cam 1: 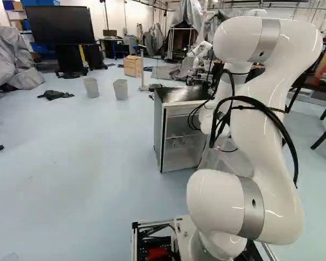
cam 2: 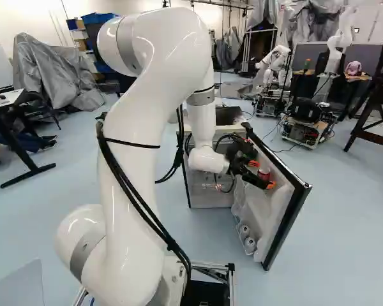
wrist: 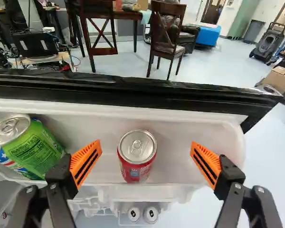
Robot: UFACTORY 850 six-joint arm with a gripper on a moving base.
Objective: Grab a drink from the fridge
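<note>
Two fingers are standing wide apart (fully released), while the red can is sitting upright between them, touching neither, in the door bin.

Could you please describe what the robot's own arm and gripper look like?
The arm is glossy white, built of thick, rounded segments, with silver-grey bands around some joints. Black cables run along its outside, held by thin black straps. The gripper is black, with two jointed fingers showing bolt heads, each tipped by a bright orange pad marked with dark stripes.
</note>
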